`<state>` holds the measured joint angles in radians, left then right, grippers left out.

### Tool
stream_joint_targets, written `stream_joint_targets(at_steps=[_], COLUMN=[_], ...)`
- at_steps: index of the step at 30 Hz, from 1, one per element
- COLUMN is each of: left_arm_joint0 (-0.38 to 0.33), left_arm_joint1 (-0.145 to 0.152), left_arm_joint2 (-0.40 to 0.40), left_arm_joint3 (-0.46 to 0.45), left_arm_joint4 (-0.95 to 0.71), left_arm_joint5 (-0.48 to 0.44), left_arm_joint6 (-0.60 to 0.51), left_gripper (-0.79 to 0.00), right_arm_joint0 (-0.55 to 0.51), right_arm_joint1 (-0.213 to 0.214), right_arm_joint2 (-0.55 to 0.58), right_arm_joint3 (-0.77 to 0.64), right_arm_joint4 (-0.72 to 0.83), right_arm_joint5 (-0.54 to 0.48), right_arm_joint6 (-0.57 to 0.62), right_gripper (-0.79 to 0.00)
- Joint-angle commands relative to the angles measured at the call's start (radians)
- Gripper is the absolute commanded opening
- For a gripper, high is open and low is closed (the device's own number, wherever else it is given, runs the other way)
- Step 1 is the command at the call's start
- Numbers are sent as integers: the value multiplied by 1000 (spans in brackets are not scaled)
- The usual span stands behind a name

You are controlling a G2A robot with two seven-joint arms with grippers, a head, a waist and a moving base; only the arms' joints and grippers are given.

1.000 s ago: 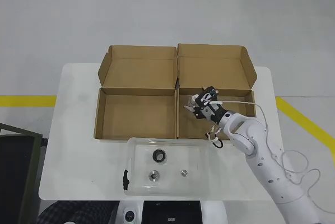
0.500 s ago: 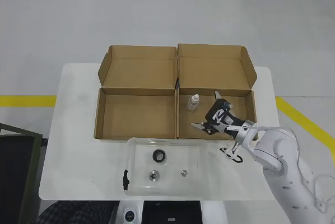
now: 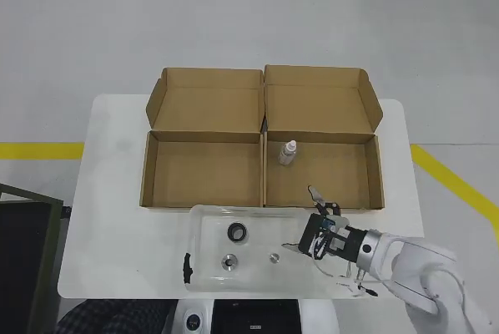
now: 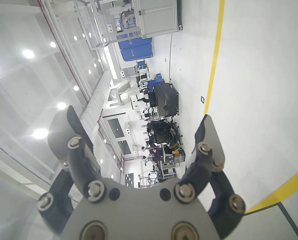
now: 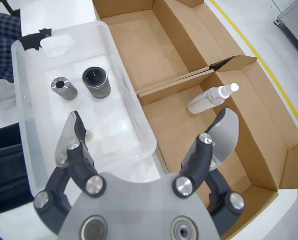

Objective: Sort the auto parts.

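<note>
We see right gripper (image 3: 304, 220) (image 5: 150, 116) spread, empty, at clear bin's (image 5: 129, 86) 3 o'clock end, spray bottle (image 3: 288, 152) (image 5: 208, 98) at its 12 o'clock — left gripper (image 4: 139, 114) spread too.

1. Bin (image 5: 132, 93): clear, glossy plastic with smooth walls.
2. Left box (image 3: 204, 171) and right box (image 3: 337, 175): plain brown cardboard, matt.
3. Bearing (image 5: 96, 82) and slotted sleeve (image 5: 64, 89): dark grey metal with a dull sheen.
4. Spray bottle (image 5: 206, 99): smooth white plastic.
5. Table (image 3: 116, 209): white, smooth, matt.
6. Right gripper (image 5: 150, 113): brushed grey metal fingers with black ribbed pads.
</note>
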<state>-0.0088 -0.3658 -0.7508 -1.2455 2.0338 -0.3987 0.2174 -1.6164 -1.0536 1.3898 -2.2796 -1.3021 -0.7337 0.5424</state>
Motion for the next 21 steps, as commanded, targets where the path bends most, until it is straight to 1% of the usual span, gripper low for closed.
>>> stream_joint_targets(at_steps=[1,8,21], left_arm_joint0=[0,0,0], left_arm_joint1=[0,0,0], left_arm_joint2=[0,0,0], left_arm_joint3=[0,0,0], left_arm_joint4=[0,0,0], left_arm_joint5=[0,0,0], left_arm_joint6=[0,0,0], left_gripper=[0,0,0], right_arm_joint0=[-19,-36,35], right_arm_joint1=[2,3,-6], right_arm_joint2=[-19,-108,-251], right_arm_joint3=[-6,2,72], right_arm_joint4=[-44,-158,-273], right_arm_joint5=[-10,-6,33], right_arm_joint6=[-2,-10,58], right_gripper=[0,0,0])
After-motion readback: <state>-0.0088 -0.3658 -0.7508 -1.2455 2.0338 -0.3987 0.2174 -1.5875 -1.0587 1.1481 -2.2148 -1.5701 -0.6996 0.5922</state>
